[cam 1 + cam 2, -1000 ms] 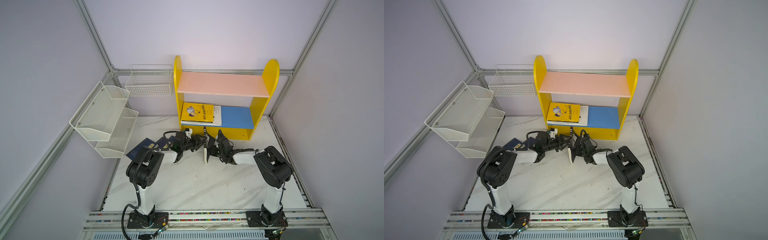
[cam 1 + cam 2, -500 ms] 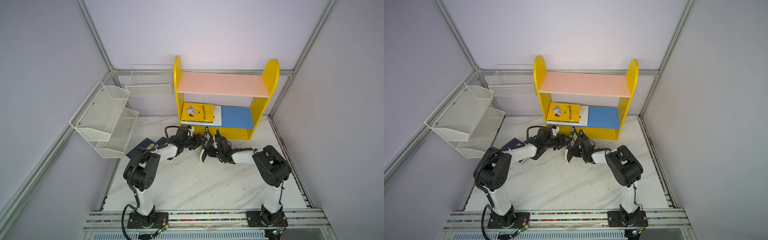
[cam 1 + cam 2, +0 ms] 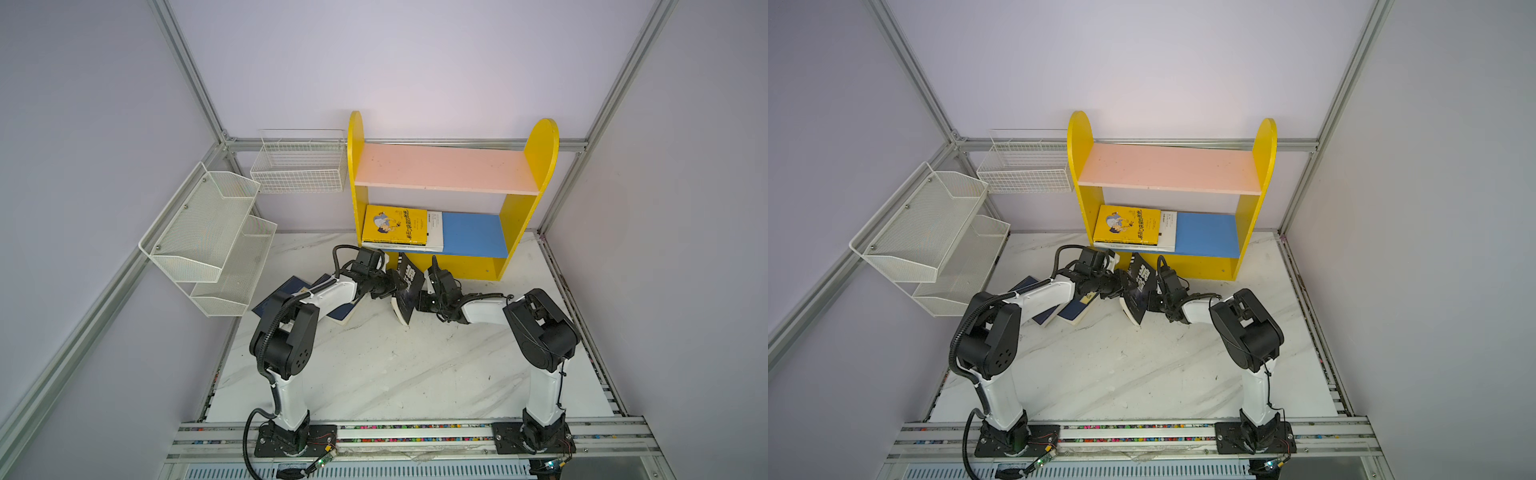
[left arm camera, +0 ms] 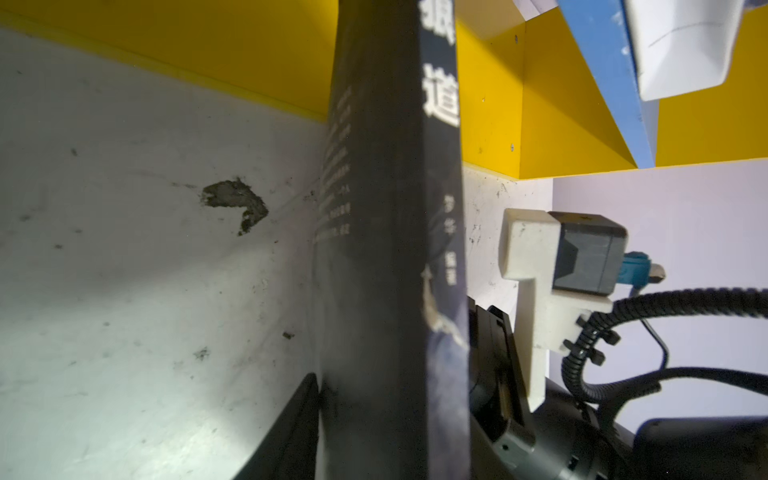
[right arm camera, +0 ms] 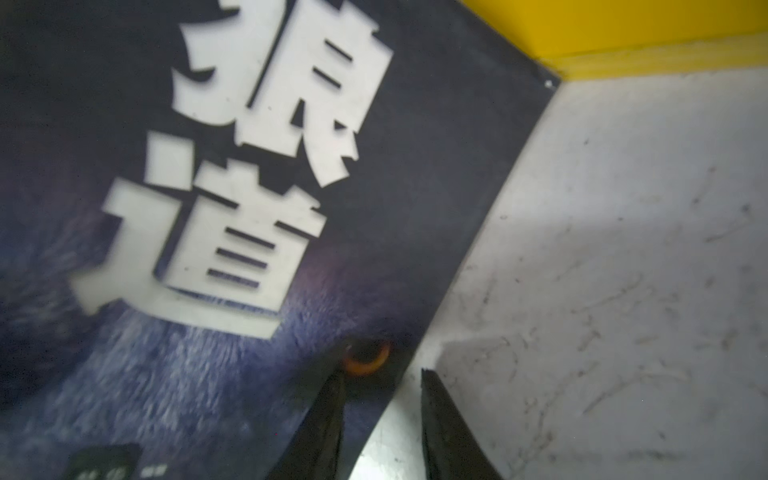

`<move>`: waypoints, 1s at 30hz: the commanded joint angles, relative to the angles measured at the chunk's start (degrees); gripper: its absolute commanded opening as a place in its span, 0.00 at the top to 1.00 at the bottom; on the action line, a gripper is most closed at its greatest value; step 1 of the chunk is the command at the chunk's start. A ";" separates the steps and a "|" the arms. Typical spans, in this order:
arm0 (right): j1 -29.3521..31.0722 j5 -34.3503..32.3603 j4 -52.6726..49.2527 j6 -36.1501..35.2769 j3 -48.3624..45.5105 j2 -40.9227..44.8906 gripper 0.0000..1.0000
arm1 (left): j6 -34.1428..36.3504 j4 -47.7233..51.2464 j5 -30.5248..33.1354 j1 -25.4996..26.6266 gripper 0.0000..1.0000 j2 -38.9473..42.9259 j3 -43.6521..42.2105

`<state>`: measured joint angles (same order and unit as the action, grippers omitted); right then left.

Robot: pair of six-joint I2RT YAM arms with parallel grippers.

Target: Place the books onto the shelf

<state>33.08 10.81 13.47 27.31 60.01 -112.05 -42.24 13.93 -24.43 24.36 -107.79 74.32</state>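
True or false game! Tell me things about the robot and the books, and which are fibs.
The yellow book lies on a white book on the blue board. True.
The black book lies flat on the table. False: it stands tilted on edge between the left gripper and the right gripper.
The pink board of the shelf holds a book. False: it holds none.
Navy books lie on the table, partly under the left arm. True.
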 commanded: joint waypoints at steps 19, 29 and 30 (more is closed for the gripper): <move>-0.03 2.53 -4.60 -1.03 0.01 -1.51 0.64 | 5.33 6.82 8.35 0.43 0.60 5.76 -1.44; -0.08 3.25 -4.42 1.12 0.85 1.26 0.64 | 3.50 4.49 5.12 0.43 0.93 7.38 -4.33; -0.19 3.19 -4.46 1.93 1.00 2.13 0.62 | 3.81 4.82 4.24 0.40 0.95 7.89 -4.72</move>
<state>32.80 13.17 12.84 27.75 60.31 -111.85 -38.54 20.56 -16.08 24.38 -103.37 72.03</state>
